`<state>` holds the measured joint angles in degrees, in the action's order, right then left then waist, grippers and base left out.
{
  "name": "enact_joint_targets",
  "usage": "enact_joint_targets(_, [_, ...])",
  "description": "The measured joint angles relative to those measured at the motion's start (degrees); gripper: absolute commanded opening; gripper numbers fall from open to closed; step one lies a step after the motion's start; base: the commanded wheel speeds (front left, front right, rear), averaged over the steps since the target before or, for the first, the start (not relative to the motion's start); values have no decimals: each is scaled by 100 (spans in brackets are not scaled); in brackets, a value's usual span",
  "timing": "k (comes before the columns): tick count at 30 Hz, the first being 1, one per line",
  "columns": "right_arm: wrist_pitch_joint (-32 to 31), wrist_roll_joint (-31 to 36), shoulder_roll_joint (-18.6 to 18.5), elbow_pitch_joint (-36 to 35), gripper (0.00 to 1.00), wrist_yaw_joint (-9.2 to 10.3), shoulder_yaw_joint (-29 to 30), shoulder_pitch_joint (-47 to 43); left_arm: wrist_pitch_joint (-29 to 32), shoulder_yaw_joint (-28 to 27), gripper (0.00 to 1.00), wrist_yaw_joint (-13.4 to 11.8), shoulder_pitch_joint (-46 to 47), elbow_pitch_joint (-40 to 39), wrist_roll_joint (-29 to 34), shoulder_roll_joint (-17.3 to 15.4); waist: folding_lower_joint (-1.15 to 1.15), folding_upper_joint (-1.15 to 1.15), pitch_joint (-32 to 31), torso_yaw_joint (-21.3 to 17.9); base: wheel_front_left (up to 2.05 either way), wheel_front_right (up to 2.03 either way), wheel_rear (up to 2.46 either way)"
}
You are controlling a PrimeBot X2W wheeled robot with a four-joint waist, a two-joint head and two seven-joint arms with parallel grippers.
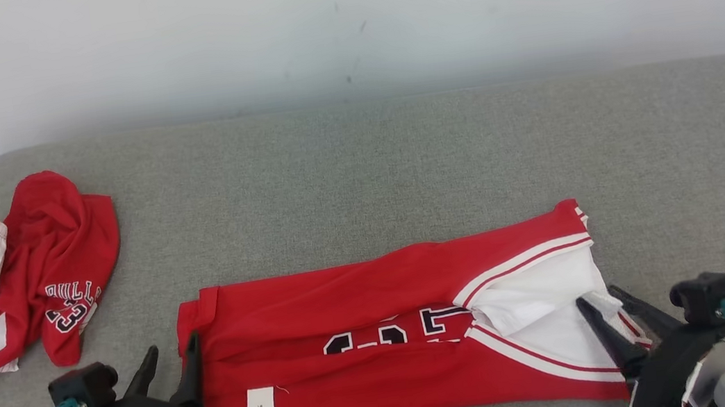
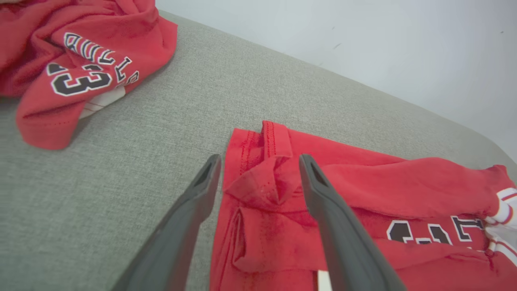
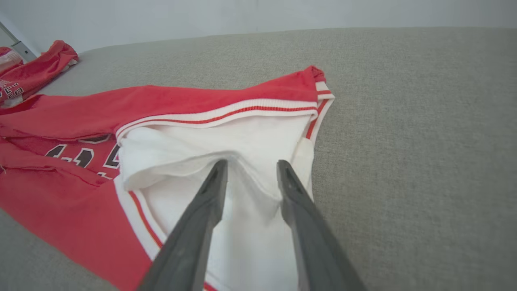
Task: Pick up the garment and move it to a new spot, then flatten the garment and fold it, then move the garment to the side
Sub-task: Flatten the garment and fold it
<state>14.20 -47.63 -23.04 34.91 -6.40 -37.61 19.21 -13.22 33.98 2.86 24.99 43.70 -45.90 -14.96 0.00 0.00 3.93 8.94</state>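
Two long-fingered dark grippers are seen nearest, one at each end of a red basketball jersey of soft knit, trimmed in white and lettered in black. It lies folded lengthwise into a long band across the near part of a grey woven cushion. The left gripper is held wide open, its fingers straddling the puckered left corner of the band; nothing is gripped. The right gripper is parted less widely over the bunched white lining at the right end. Cloth lies between its fingers but is not seen to be pinched.

The lengthwise fold is judged to be laid, with smoothing and a crosswise fold yet to be done. Both ends would best be taken low, through all layers, so that the band is lifted evenly. The rumpled white lining should be tucked flat first, or a lump will be folded in, and the puckered left corner should likewise be pressed out. A white care label is shown at the near edge.

Farther off to the left, well apart from the band, a second crumpled red jersey marked 23 is heaped on the cushion. That side is thereby occupied, whereas bare cushion is offered to the right and behind. A pale wall closes the scene beyond.
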Motion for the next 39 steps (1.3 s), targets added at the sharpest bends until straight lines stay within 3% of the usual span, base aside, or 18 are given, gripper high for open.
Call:
enact_joint_targets(14, [2, -230, -96, -454, 100, 320, 586, -700, -94, -126, 100, -280, -769, -461, 71, -148, -1, 0, -469, 44, 0, 0, 0])
enact_joint_targets(21, [2, -229, -68, -792, 100, 612, 886, -1014, -96, -281, 100, -455, -1204, -799, 74, -212, 0, 0, -701, 87, 0, 0, 0])
enact_joint_targets(30, [2, -114, -105, -1399, 100, 1051, 1334, -1637, -104, -581, 100, -826, -1884, -1686, 256, -337, -1, 0, -832, 114, 0, 0, 0])
enact_joint_targets(39, [2, 1, -133, -1840, 100, 1196, 1729, -2039, -112, -1000, 100, -950, -2365, -2527, 501, -382, -1, 0, -809, 173, 0, 0, 0])
